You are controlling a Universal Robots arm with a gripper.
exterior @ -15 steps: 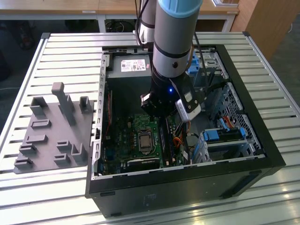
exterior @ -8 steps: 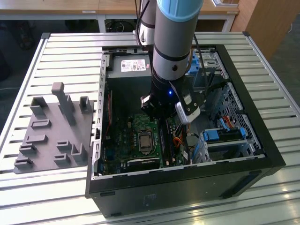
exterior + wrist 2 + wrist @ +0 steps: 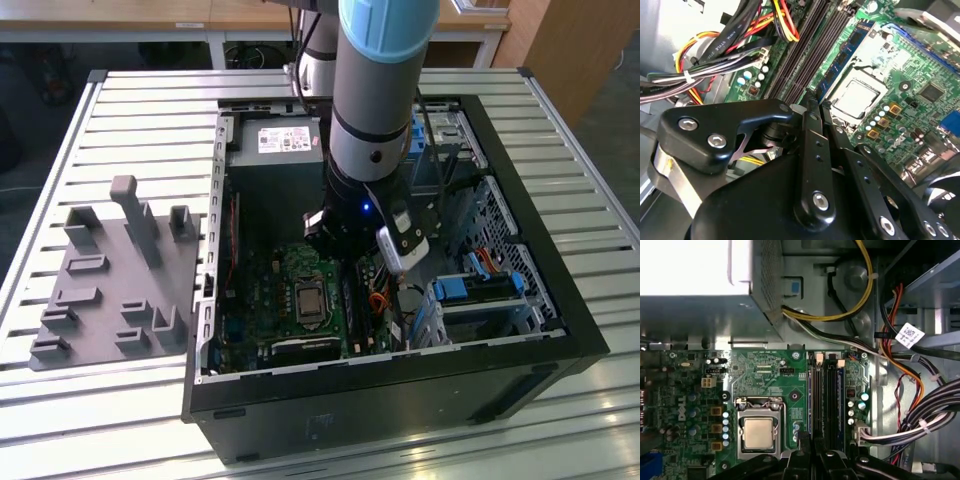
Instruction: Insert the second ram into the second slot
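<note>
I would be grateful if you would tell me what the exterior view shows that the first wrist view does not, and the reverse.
Exterior view alone: the grey fixture tray on the slatted table, the whole black computer case, and the arm reaching down into it.

First wrist view alone: the white tag on the cables, and the yellow cable curving over the metal chassis.

Both: the green motherboard, its processor socket and the memory slots.

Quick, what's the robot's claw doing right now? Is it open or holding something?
Gripper: it hangs over the memory slots inside the computer case; open, shut or holding something, that cannot be told.
</note>
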